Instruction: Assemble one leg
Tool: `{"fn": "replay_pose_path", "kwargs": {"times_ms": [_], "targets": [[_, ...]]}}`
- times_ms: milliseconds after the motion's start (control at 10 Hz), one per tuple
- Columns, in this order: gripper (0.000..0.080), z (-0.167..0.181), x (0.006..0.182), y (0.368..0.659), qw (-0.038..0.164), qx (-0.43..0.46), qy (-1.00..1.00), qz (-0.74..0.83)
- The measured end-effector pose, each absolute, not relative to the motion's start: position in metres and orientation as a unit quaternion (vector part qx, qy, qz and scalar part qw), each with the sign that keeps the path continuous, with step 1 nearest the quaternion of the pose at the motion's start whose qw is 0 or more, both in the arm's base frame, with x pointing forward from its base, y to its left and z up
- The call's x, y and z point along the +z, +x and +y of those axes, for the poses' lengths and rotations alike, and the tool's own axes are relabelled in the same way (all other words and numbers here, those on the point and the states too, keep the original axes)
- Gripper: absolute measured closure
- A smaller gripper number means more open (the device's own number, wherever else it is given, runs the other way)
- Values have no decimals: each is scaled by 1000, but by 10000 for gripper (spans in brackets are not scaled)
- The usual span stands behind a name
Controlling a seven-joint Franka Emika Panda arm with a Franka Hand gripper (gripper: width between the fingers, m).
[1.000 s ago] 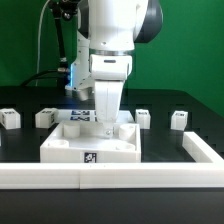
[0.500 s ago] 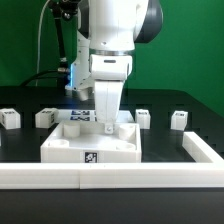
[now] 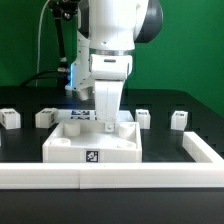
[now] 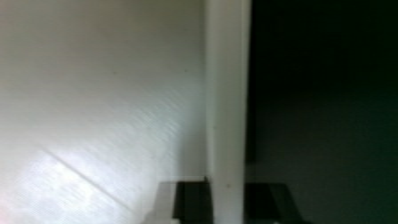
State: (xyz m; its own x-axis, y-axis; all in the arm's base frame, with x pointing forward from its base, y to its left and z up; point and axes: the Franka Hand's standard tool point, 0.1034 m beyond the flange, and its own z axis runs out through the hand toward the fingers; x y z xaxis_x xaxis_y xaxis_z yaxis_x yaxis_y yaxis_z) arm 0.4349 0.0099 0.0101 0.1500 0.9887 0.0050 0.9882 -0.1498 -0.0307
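Several small white legs with tag markers stand in a row on the black table: two on the exterior view's left (image 3: 10, 118) (image 3: 45, 117) and two on its right (image 3: 142, 118) (image 3: 179, 119). The large flat white panel (image 3: 70, 150) lies in front of them, with a tag on its front face. My gripper (image 3: 105, 125) reaches straight down into the panel, far from any leg. In the wrist view the gripper (image 4: 226, 200) has dark fingers (image 4: 187, 202) pressed on both sides of a thin white upright wall of the panel (image 4: 226, 100).
A white rail (image 3: 110, 177) runs along the table's front and turns back along the exterior view's right (image 3: 205, 150). The marker board (image 3: 80, 115) lies just behind the panel. Cables and a stand rise at the back left.
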Motion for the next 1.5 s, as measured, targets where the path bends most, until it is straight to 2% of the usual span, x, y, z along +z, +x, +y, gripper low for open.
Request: {"fn": "replay_pose_path", "kwargs": {"times_ms": [300, 500, 900, 1300, 1500], "targets": [[741, 10, 10, 435, 13, 8, -758, -652], [740, 13, 10, 446, 10, 4, -726, -687], [740, 61, 10, 466, 8, -12, -724, -689], [740, 54, 10, 466, 7, -13, -706, -708], [740, 66, 10, 468, 5, -20, -703, -711]]}}
